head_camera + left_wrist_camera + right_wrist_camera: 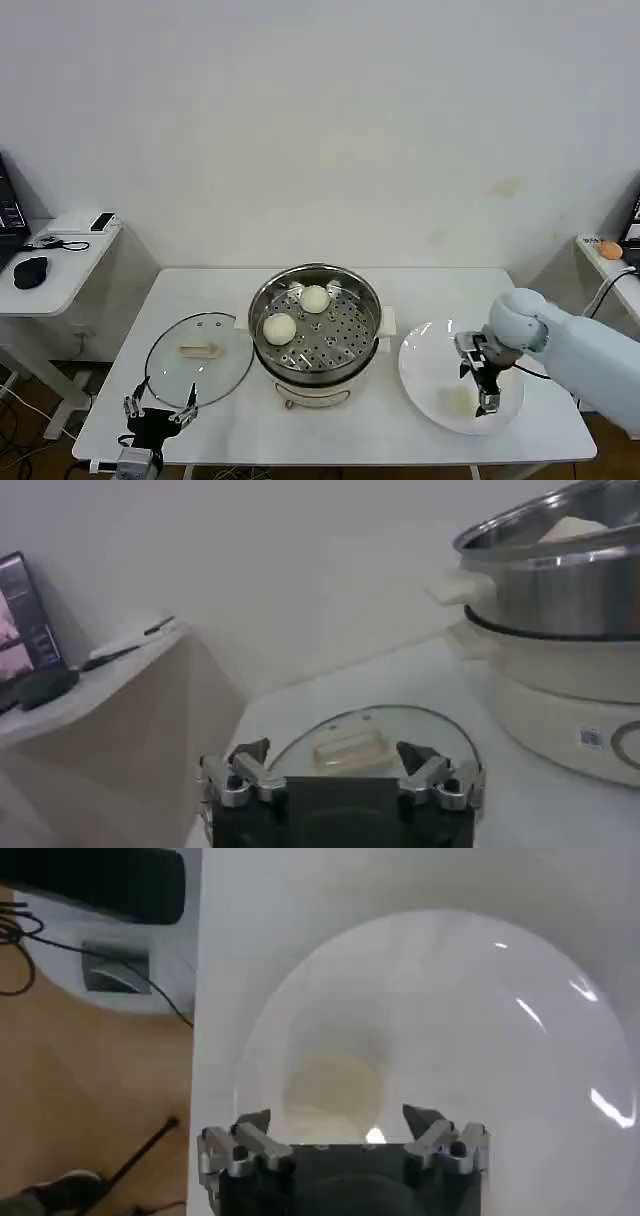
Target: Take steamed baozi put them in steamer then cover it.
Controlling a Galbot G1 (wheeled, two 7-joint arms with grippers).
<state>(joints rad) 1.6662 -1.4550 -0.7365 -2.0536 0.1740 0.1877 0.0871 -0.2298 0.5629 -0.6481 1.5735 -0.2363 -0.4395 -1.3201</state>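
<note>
The steamer (315, 322) stands mid-table with two baozi on its perforated tray, one at the back (314, 298) and one at the left (279, 328). Another baozi (458, 401) lies on the white plate (430, 360) to the right. My right gripper (484, 398) hangs open just above the plate; in its wrist view the gripper (335, 1123) stands over that baozi (330, 1088), apart from it. The glass cover (200, 355) lies flat left of the steamer. My left gripper (158, 410) is open and empty at the table's front edge, just short of the cover (370, 742).
A side desk (55, 262) with a mouse and cables stands to the left. The steamer's wall (560, 580) rises close beside the cover. The plate's rim (240, 1048) lies near the table's right edge, with floor and cables beyond.
</note>
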